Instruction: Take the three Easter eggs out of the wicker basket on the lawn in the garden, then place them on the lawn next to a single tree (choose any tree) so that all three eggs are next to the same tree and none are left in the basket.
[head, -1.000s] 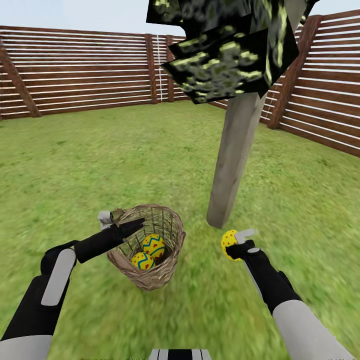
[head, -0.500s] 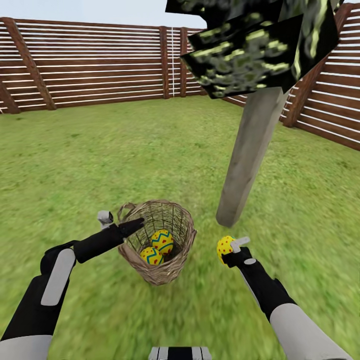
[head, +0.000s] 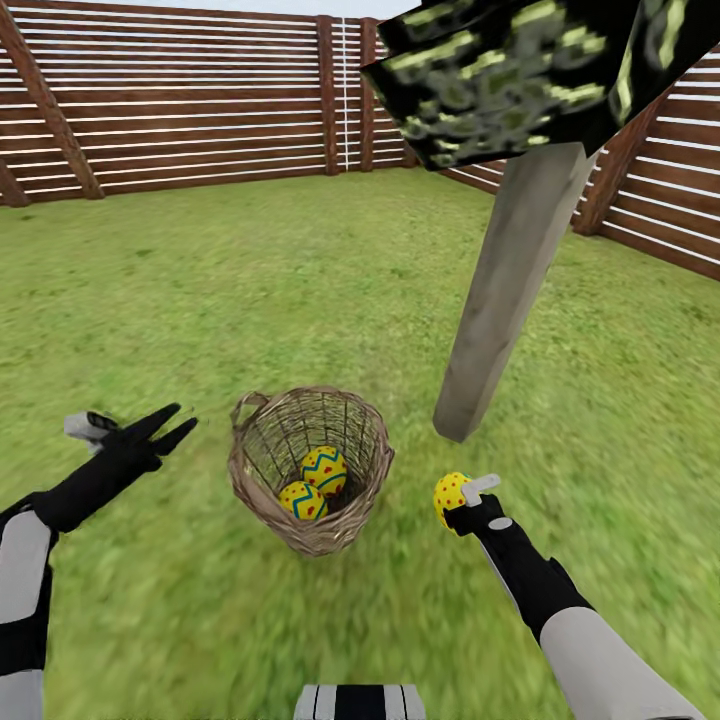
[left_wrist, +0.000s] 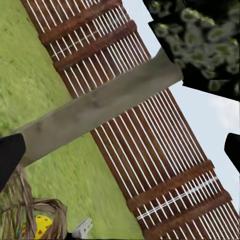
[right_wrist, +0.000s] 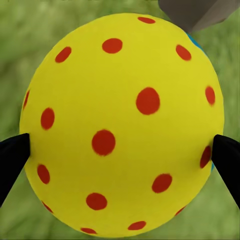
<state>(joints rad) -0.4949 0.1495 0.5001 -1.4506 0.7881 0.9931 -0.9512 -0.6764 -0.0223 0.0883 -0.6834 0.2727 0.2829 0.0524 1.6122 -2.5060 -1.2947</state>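
Beside the trunk (head: 505, 300): right gripper (head: 462, 497) clamped on one egg (head: 452, 491). Left of basket (head: 309, 466) holding two eggs (head: 314, 483): left gripper (head: 172, 425), spread, empty.

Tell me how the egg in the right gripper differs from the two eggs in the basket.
The held egg is clamped in the right gripper above the lawn near the tree; the two basket eggs lie loose in the wicker basket. The held egg stands alone; the basket eggs sit close together. All three are yellow with red dots.
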